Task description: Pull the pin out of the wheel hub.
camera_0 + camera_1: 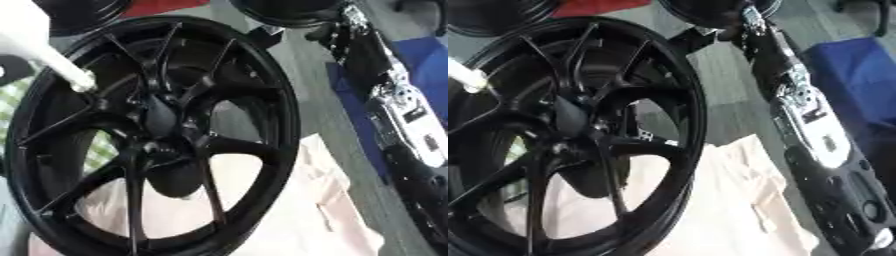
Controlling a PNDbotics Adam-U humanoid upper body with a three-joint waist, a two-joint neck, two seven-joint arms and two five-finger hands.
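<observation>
- Black wheel (pixel 157 135) with thin spokes fills the left and centre of the frame, tilted; its hub (pixel 162 117) sits mid-left.
- White rod-like thing (pixel 44 47), maybe the pin, slants in from the upper left; its tip ends at the spokes just upper left of the hub.
- Right arm (pixel 802 107), black and silver, runs down the right side; its hand cannot be made out, fingers cannot tell.
- Pale cloth (pixel 324 200) lies under the wheel, lower right.
- Blue surface (pixel 859 75) at right edge.
</observation>
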